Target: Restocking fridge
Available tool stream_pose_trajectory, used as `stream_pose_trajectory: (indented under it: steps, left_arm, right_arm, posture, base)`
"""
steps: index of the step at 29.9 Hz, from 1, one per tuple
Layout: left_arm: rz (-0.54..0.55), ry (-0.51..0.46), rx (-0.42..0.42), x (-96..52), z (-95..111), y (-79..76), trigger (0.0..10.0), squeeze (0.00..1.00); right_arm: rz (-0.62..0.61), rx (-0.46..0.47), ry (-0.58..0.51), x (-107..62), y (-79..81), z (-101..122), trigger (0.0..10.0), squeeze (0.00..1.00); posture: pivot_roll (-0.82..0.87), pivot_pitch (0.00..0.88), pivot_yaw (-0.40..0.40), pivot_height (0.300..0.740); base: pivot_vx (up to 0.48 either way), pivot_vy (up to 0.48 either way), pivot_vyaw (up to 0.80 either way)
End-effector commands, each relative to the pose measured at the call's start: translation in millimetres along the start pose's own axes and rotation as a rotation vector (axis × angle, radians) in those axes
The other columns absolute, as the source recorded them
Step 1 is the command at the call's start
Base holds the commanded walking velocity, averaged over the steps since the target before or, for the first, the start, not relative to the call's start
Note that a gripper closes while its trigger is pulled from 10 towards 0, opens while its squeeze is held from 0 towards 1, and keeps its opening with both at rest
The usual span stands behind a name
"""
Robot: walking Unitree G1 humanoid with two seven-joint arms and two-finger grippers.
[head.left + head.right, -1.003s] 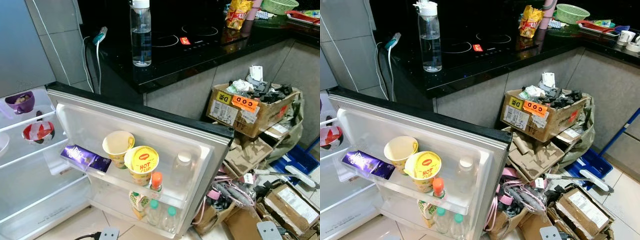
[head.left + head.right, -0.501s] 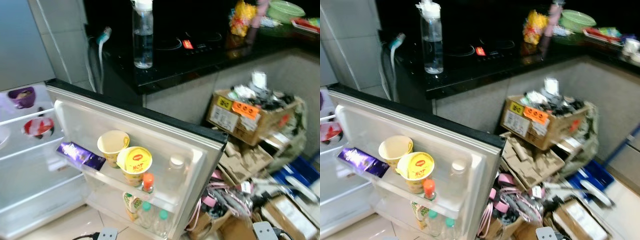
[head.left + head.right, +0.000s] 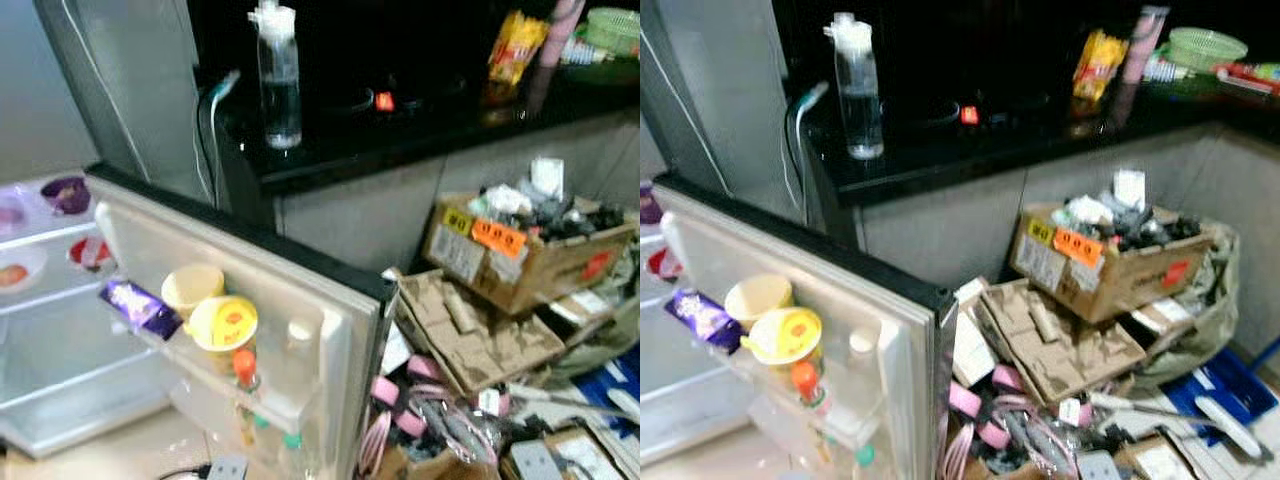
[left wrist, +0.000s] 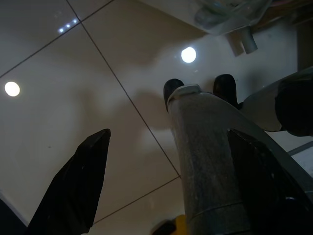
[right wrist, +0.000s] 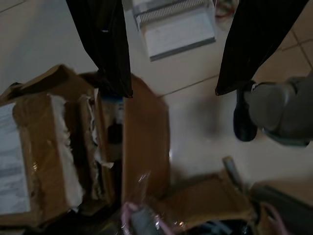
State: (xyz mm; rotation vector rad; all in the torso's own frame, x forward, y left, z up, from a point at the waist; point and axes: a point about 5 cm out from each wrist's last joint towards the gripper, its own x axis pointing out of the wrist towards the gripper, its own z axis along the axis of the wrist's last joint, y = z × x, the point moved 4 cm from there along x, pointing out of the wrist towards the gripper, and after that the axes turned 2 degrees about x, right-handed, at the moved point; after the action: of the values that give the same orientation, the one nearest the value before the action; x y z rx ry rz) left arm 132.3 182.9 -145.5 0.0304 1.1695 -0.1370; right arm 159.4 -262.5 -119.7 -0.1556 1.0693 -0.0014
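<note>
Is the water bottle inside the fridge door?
No, the clear water bottle stands on the black countertop above the open fridge door, not on its shelves.

Water bottle (image 3: 278,78) on black counter (image 3: 420,130).

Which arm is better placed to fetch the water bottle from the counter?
Probably the left, narrowly. Both tools, left and right, hang open over the floor, empty. The bottle stands left of centre, above the fridge door.
</note>
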Motion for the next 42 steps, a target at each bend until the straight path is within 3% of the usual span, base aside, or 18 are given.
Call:
stream_pose_trajectory:
  steps: [1,11,25,32,42]
  left_arm:
    - [-0.027,0.070,0.001,-2.3,-21,-4.1,10.0,0.00]
    - [-0.042,0.069,0.001,-1.8,-22,-8.4,10.0,0.00]
    - [-0.013,0.078,-0.009,-0.8,-23,-11.1,10.0,0.00]
    - [-0.012,0.080,-0.014,-1.2,-24,-9.5,10.0,0.00]
    - [-0.011,0.089,-0.011,-1.7,-26,-8.2,10.0,0.00]
  right_arm:
    - [-0.004,0.008,-0.014,0.7,0.0,5,10.0,0.00]
    - [0.000,0.003,-0.016,0.9,1.0,5,10.0,0.00]
    - [0.025,-0.018,-0.039,1.7,4.4,12,10.0,0.00]
    - [0.074,-0.009,-0.061,2.8,11.1,19,10.0,0.00]
    - [0.084,0.004,-0.027,1.9,14.4,7,10.0,0.00]
  posture:
    - [-0.08,0.000,-0.056,0.740]
    - [-0.09,0.000,-0.060,0.740]
    - [-0.09,0.000,-0.059,0.740]
    - [-0.09,0.000,-0.061,0.740]
    - [-0.09,0.000,-0.055,0.740]
  base:
    - [0.000,0.000,0.00]
    - [0.000,-0.298,0.00]
    - [0.000,0.000,0.00]
    - [0.000,0.000,0.80]
    - [0.000,0.000,0.80]
